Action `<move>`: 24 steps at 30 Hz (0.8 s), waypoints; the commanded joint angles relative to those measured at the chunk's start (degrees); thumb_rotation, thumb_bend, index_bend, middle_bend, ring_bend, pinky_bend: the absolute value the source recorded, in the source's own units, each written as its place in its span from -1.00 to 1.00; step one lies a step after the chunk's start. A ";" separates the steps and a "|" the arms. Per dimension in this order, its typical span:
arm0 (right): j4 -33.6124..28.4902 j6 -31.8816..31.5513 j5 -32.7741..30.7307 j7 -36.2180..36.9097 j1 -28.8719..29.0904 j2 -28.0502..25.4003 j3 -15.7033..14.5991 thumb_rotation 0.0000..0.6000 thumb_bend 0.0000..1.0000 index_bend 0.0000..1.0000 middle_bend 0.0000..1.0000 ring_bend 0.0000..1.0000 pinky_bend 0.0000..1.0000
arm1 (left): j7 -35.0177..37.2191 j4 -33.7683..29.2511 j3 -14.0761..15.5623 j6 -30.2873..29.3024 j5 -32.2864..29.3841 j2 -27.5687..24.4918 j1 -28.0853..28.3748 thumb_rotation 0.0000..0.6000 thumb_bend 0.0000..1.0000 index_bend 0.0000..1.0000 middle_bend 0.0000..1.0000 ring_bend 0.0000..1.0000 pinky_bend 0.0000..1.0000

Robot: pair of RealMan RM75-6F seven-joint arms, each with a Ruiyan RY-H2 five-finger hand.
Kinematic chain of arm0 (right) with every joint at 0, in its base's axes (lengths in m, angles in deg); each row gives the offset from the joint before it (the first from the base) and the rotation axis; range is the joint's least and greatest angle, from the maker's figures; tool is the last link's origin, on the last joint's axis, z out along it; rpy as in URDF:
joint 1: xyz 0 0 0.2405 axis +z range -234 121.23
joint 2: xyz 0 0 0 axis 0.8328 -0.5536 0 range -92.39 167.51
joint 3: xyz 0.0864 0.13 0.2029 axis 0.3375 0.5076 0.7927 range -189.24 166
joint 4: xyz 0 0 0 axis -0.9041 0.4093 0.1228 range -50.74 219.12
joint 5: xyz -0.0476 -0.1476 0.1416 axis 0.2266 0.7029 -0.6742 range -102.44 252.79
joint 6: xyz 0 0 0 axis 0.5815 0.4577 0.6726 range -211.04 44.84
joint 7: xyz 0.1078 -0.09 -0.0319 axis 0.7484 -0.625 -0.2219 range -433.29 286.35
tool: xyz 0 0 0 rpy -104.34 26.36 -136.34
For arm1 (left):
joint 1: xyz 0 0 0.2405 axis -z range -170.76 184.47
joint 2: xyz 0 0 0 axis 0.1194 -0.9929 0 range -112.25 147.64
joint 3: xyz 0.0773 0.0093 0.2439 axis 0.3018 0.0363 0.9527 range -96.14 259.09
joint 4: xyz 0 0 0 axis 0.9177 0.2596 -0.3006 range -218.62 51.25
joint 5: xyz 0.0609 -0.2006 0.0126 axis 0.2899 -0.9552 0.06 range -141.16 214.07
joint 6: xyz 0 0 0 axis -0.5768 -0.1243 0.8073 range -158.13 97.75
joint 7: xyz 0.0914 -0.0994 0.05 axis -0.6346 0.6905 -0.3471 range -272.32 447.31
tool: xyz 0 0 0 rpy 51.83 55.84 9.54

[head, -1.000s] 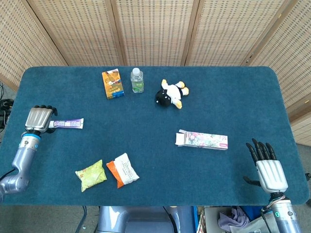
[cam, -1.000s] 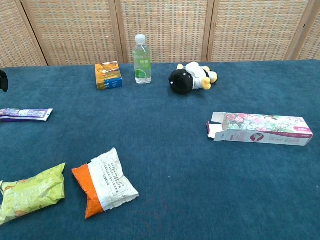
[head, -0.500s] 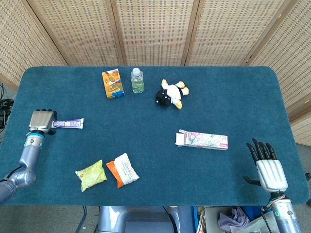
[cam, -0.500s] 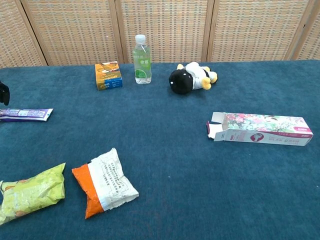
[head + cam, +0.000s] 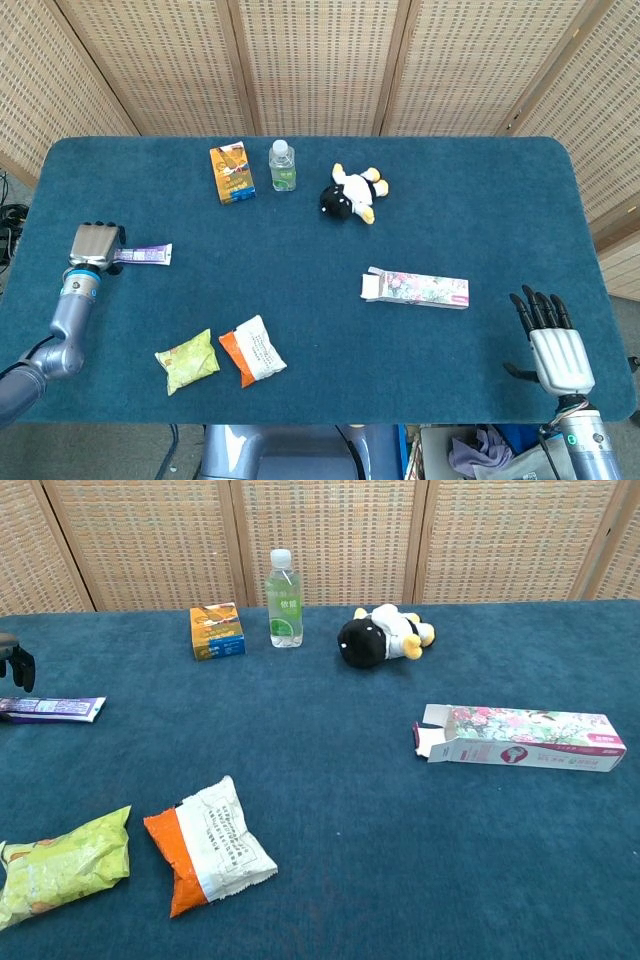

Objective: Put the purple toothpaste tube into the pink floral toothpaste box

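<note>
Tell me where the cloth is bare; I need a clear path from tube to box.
Bare cloth runs from the purple tube to the floral box, between the plush toy above and the snack packets below. The far row by the bottle is crowded.

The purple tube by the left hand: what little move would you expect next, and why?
Probably the left hand lowers and closes its fingers on the tube. It sits over the tube's near end, while the tube lies flat on the table, apparently not yet lifted. The box, open end toward the tube, lies far off, so a grasp must come first.
</note>
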 commanded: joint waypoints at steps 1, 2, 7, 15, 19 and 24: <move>0.02 -0.06 0.00 0.02 -0.01 -0.02 0.02 1.00 -1.00 -1.00 -1.00 -1.00 -1.00 | 0.01 0.72 0.04 0.59 -0.24 0.63 0.32 1.00 -0.53 -0.16 -0.30 -0.42 -0.41; 0.05 -0.10 0.00 0.05 -0.01 0.00 0.04 1.00 -1.00 -1.00 -1.00 -1.00 -1.00 | 0.01 1.00 0.07 0.75 -0.30 0.82 0.40 1.00 -0.53 -0.16 -0.30 -0.42 -0.41; 0.16 -0.24 0.09 0.28 -0.03 0.03 0.06 1.00 -1.00 -1.00 -1.00 -1.00 -1.00 | -0.14 2.63 0.35 1.80 -0.69 1.85 0.66 1.00 -0.53 -0.12 -0.27 -0.40 -0.37; 0.31 -0.71 0.47 0.57 -0.11 0.13 0.07 1.00 -1.00 -1.00 -1.00 -1.00 -1.00 | 0.83 5.26 0.51 0.89 0.14 4.60 0.80 1.00 -0.53 0.41 0.19 0.00 -0.04; 0.40 -0.94 0.60 0.96 -0.16 0.10 0.11 1.00 -1.00 -1.00 -1.00 -1.00 -1.00 | 3.47 6.08 0.57 -2.72 2.97 6.12 0.54 1.00 -0.53 0.57 0.34 0.14 0.08; 0.36 -1.16 0.82 1.38 -0.20 -0.03 0.12 1.00 -1.00 -1.00 -1.00 -1.00 -1.00 | 7.35 6.24 1.16 -5.99 7.02 6.04 0.30 1.00 -0.53 0.59 0.36 0.16 0.10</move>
